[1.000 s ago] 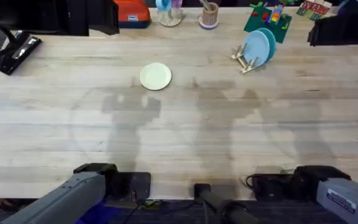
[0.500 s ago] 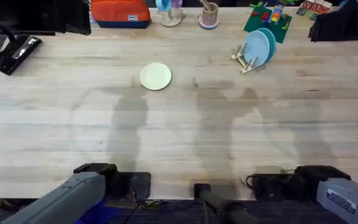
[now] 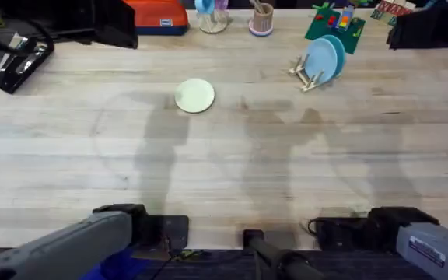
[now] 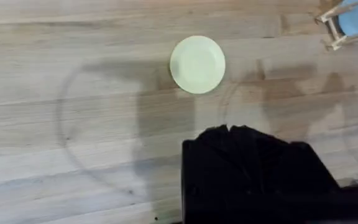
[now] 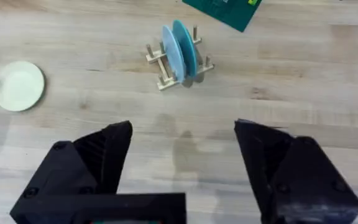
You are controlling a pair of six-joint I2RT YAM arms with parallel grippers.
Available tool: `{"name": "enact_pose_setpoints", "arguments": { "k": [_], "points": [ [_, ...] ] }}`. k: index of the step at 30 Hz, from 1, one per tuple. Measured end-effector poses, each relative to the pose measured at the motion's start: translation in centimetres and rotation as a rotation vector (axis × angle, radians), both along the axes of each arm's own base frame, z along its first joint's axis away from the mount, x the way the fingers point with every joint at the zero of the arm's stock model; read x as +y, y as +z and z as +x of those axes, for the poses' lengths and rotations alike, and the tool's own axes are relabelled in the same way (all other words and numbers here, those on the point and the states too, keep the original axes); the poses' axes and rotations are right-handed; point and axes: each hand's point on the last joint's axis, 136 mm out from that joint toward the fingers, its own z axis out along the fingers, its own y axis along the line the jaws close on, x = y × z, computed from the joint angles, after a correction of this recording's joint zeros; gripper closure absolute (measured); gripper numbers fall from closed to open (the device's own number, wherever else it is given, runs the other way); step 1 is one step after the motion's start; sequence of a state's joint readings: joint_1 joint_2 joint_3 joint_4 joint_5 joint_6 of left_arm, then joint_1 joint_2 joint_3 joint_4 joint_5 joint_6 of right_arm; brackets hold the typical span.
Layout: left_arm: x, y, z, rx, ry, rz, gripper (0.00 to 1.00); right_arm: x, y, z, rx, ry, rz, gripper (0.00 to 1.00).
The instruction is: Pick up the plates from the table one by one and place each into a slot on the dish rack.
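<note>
The right gripper (image 5: pixel 182 168) hangs above the table (image 3: pixel 224 179) with its two black fingers spread wide and nothing between them. The left gripper (image 4: pixel 229 132) shows in its own wrist camera as a dark block whose fingertips meet at a thin seam, so it looks closed and holds nothing. Both arms reach out over the far side of the table, well apart from anything to be picked up. Out on the pale wooden planks, a cream-yellow plate (image 3: pixel 194 96) lies flat and alone, left of centre and toward the far side. Well to its right stands the dish rack (image 3: pixel 308 75), a small frame of upright pegs with two light blue plates (image 3: pixel 322 59) standing on edge in it. From the right wrist camera, free pegs show beside those plates, so an open slot (image 5: pixel 160 64) seems to remain. The cream plate looks light, rigid and smooth, probably slippery. Lying flush on the wood, it offers only its thin rim as a hold, so the fingers would likely pinch one edge.
</note>
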State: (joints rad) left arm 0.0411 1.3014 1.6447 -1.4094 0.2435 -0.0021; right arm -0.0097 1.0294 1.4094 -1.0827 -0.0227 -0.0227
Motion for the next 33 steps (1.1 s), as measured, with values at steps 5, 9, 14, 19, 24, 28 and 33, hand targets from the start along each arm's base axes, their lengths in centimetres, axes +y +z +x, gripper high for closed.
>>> {"name": "enact_pose_setpoints", "arguments": {
  "k": [5, 9, 14, 19, 24, 28, 33],
  "points": [
    [0.6, -1.7, 1.6, 0.065, -0.034, -0.117, 0.958, 0.0, 0.1, 0.1, -0.004, 0.000, 0.000, 0.007],
    [0.8, -2.4, 2.3, 0.083, -0.066, -0.183, 0.958, 0.0, 0.1, 0.1, -0.004, 0.000, 0.000, 0.007],
    [1.0, -3.8, 3.4, 0.113, -0.095, -0.237, 0.958, 0.0, 0.1, 0.1, -0.004, 0.000, 0.000, 0.007],
    [0.7, -5.2, 4.5, 0.128, -0.132, -0.276, 0.958, 0.0, 0.1, 0.1, -0.004, 0.000, 0.000, 0.007],
    [0.1, -6.9, 5.2, 0.125, -0.156, -0.324, 0.958, 0.0, 0.1, 0.1, -0.004, 0.000, 0.000, 0.007],
    [-0.2, -8.3, 5.2, 0.157, -0.159, -0.354, 0.958, 0.0, 0.1, 0.1, -0.004, 0.000, 0.000, 0.007],
    [-0.3, -9.2, 5.8, 0.174, -0.160, -0.381, 0.958, 0.0, 0.1, 0.1, -0.004, 0.000, 0.000, 0.007]
  ]
}}
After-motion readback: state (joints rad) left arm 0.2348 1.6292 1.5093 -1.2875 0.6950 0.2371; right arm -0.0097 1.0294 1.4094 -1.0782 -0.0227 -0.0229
